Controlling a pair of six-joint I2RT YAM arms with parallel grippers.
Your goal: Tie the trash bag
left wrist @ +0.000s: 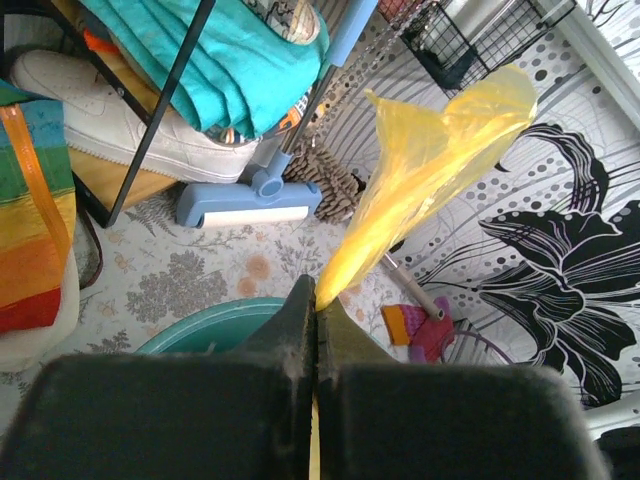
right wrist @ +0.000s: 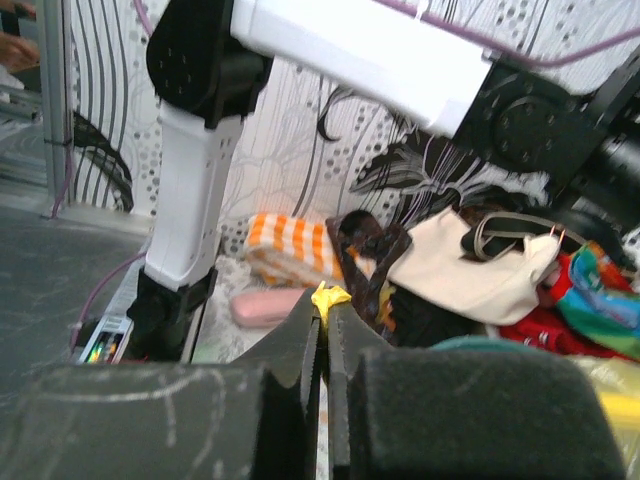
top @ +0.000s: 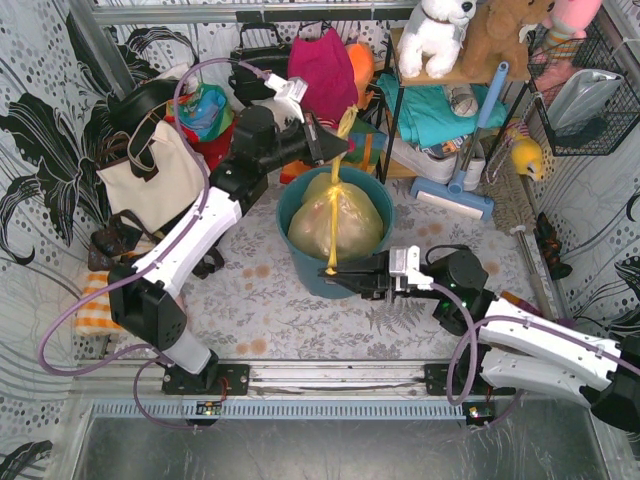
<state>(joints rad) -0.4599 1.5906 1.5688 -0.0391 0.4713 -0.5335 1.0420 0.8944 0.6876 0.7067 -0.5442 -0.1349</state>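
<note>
Thin translucent yellow-green plastic trash bag (top: 335, 222) in a round teal plastic bucket (top: 300, 272). The left end effector (top: 338, 150) pinches its far flap (left wrist: 430, 170), and the right end effector (top: 333, 271) pinches its near flap (right wrist: 328, 297). A knot is formed.

Look: trash bag (top: 335, 225), thin translucent yellow plastic, crinkly, bulging.
Place: sits inside the teal bucket (top: 300, 270).
Top: two twisted strips pulled straight, one far, one near.
</note>
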